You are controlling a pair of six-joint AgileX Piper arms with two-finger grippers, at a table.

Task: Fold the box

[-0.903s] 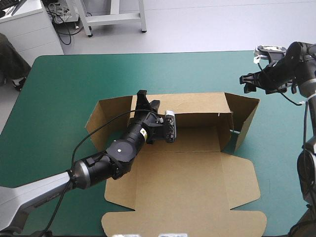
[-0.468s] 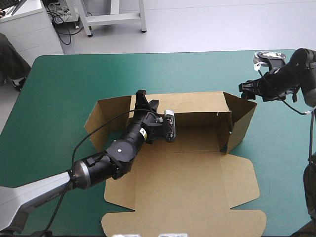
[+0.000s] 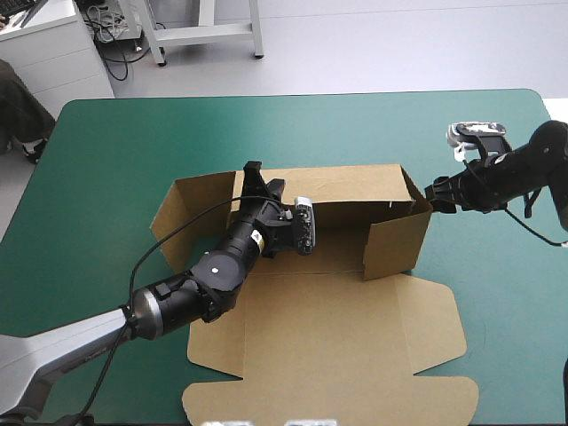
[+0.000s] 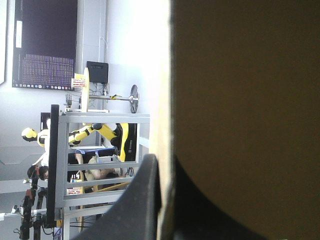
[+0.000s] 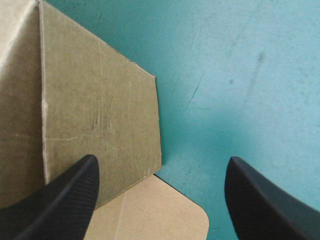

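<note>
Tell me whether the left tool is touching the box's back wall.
Touching. The left wrist view shows the back wall edge-on, pinched between the black fingers of the left tool, no gap.

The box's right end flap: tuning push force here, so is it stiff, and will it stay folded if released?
Probably stiff yet light: the flap is thin board standing flat, bending only at its crease. It may swing open if released, since nothing tucks it in. The box likely won't slide: the left jaws pinch its back wall.
</note>
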